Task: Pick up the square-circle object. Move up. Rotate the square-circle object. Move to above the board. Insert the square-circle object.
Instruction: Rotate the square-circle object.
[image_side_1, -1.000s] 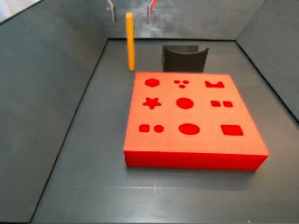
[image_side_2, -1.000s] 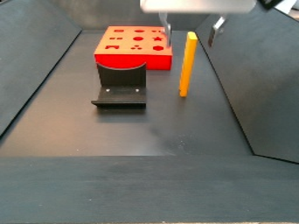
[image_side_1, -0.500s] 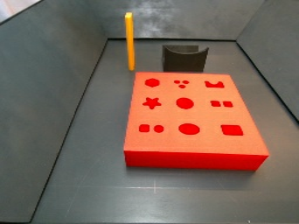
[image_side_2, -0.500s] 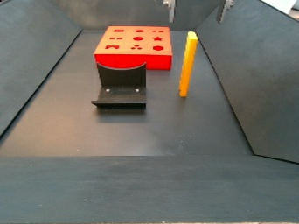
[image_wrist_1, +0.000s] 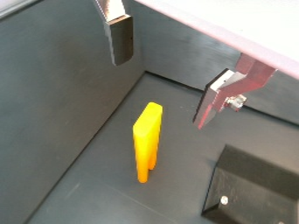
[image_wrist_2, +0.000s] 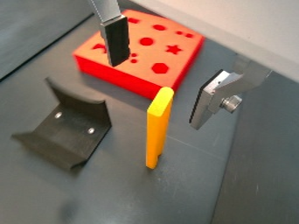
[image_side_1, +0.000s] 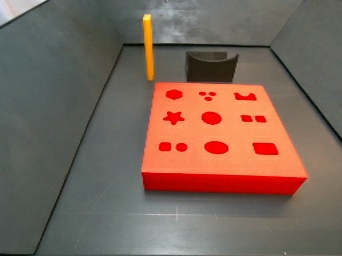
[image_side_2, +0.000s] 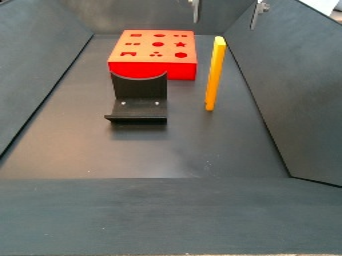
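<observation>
Gripper (image_wrist_2: 163, 74) jaws wide, clear above upright square-circle object (image_wrist_2: 158, 127); fixture (image_wrist_2: 65, 131) beside.

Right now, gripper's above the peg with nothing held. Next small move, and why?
Probably lower straight down. The gripper is open above the upright square-circle object, fingers well above its top. It stands on the floor beside the board.

square-circle object (image_wrist_2: 158, 126): orange-yellow
board (image_wrist_2: 138, 48): red, darker red shape holes
fixture (image_wrist_2: 65, 131): dark grey
hand (image_wrist_2: 160, 72): silver fingers, dark pads, above the object
surface (image_side_2: 160, 150): dark grey
</observation>
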